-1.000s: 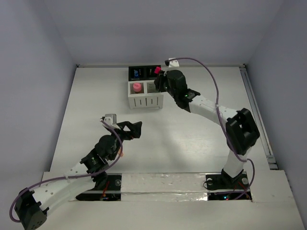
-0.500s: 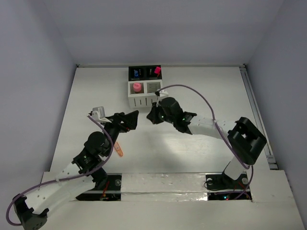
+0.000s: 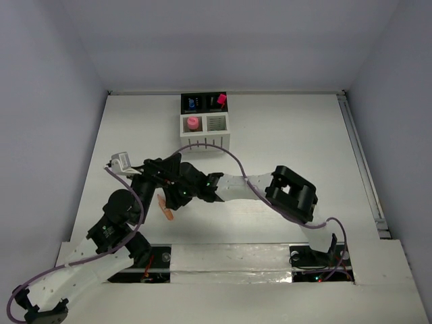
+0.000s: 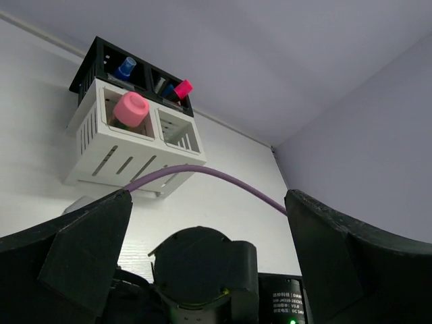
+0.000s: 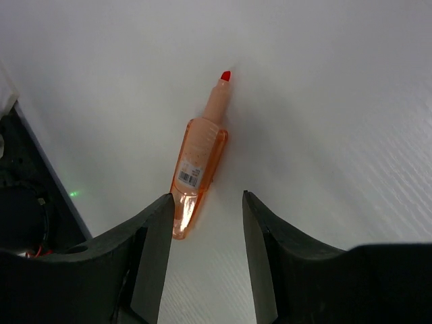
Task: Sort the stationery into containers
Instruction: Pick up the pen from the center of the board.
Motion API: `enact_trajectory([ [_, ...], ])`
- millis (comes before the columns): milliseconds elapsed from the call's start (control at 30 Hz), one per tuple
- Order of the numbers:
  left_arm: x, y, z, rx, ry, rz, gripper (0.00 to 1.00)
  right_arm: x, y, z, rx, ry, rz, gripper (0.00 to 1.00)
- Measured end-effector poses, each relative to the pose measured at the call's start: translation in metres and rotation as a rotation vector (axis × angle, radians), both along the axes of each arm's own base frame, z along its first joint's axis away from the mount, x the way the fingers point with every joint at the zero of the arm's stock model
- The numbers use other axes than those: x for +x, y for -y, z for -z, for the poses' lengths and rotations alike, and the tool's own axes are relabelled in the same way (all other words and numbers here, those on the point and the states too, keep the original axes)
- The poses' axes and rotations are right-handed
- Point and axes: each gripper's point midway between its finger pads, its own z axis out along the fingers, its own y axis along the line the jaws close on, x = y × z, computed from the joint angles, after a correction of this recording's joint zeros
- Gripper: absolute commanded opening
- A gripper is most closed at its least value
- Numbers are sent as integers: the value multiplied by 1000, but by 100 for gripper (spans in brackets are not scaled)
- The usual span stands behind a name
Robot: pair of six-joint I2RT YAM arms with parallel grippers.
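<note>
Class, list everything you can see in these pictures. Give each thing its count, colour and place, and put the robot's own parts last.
table: one, white, under everything.
white cups: two, slotted sides, front of the block near the table's far edge.
black cups: two, directly behind the white ones.
pink-capped item: one, in the front-left white cup.
blue-capped item: one, in the back-left black cup.
magenta-capped item: one, in the back-right black cup.
orange pen: one, red tip, lying flat on the table.
cables: two, purple, one along each arm.
left gripper: one, black, open, empty.
right gripper: one, black, open, by the orange pen, not holding it.
</note>
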Motion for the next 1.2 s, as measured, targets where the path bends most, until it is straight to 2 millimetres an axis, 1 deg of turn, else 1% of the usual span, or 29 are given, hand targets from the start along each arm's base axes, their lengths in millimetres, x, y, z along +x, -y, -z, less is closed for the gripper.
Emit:
enact_trajectory([
  [33,0,-1,1,2,-2,-2,96,0,-2,0,-6,0,-1,56],
  [167,-2,-3,4,13,-12,-3,96,9,-12,-2,-19,13,4,56],
  [267,-3,-5,4,10,-9,-4,96,18,-24,2,-28,20,10,53],
  [300,-4,-5,3,7,-7,-4,96,20,-29,4,-31,23,11,51],
  [400,-6,-8,0,-4,3,-6,96,25,-40,15,-47,26,12,47],
  [533,-8,-11,-3,-14,11,-9,96,29,-50,16,-53,44,12,46],
  [600,-8,-12,-4,-17,14,-11,96,30,-50,16,-59,51,15,46],
  [667,-8,-12,-4,-17,14,-11,96,33,-49,17,-71,68,32,40],
  [700,-8,-12,-4,-17,15,-11,96,35,-47,18,-79,79,46,34],
  [733,-8,-12,-4,-17,14,-11,96,38,-44,19,-89,94,63,32],
  [800,-8,-11,-3,-14,12,-9,96,46,-35,20,-119,127,108,31],
  [833,-8,-10,-1,-11,9,-8,96,51,-29,20,-131,139,129,32],
  [900,-7,-8,1,-5,3,-5,96,55,-13,20,-159,152,159,40],
  [933,-6,-8,2,-1,1,-3,96,58,-2,20,-174,157,172,52],
  [967,-6,-7,4,3,-3,-3,96,61,10,20,-189,159,185,59],
  [1033,-5,-6,5,6,-5,-2,96,67,29,18,-213,165,197,68],
  [1100,-5,-6,4,2,-2,-2,96,74,42,14,-220,167,214,71],
  [1133,-5,-6,3,1,-1,-2,96,78,45,11,-217,167,223,75],
  [1200,-5,-6,3,-1,1,-2,96,80,48,3,-203,167,228,77],
])
